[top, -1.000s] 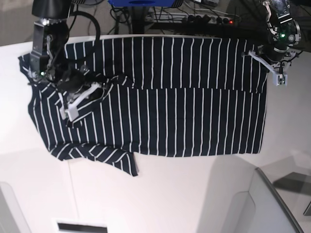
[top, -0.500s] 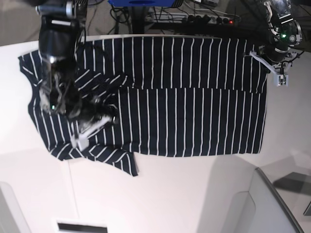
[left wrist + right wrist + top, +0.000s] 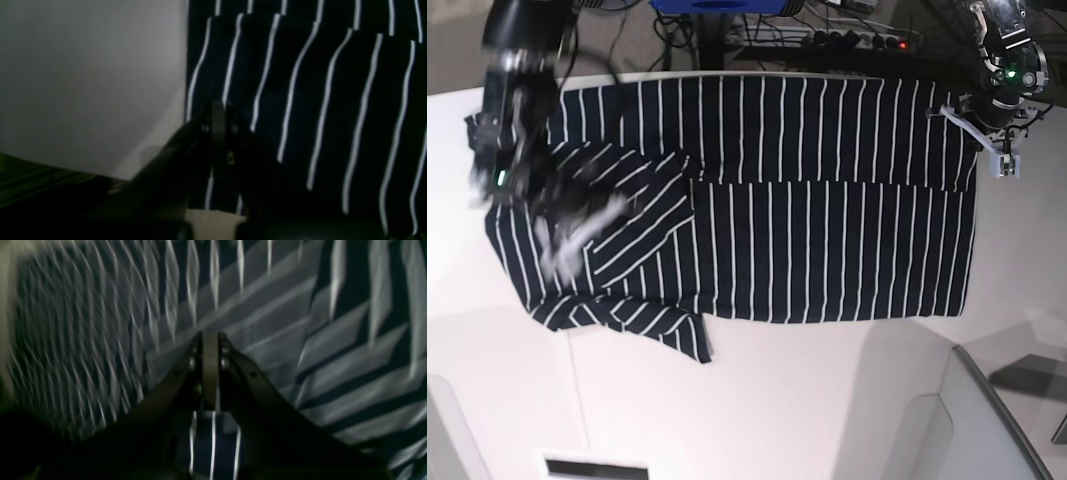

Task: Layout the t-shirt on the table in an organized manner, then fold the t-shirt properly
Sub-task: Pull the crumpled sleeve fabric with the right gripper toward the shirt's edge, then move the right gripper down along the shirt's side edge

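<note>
The dark t-shirt (image 3: 827, 200) with thin white stripes lies spread across the far half of the white table (image 3: 777, 400). Its left end is rumpled, and a flap with slanted stripes is folded over near it. My right gripper (image 3: 562, 245) is blurred by motion over that rumpled sleeve area. In the right wrist view it (image 3: 210, 336) is shut, with striped cloth (image 3: 333, 340) close beneath; no fabric shows between the tips. My left gripper (image 3: 1005, 163) hangs shut at the shirt's far right corner. In its own view the left gripper (image 3: 218, 106) sits over the shirt's edge (image 3: 317, 100) beside bare table (image 3: 83, 66).
Cables and a power strip (image 3: 857, 40) run behind the table's far edge, next to a blue object (image 3: 717, 5). A grey curved panel (image 3: 987, 420) fills the lower right corner. A dark slot (image 3: 595, 467) sits at the bottom edge.
My right arm swept down over the sleeve, then back up and left. The bunched sleeve cloth has spread into a wider flap with slanted stripes. The left arm has not moved.
</note>
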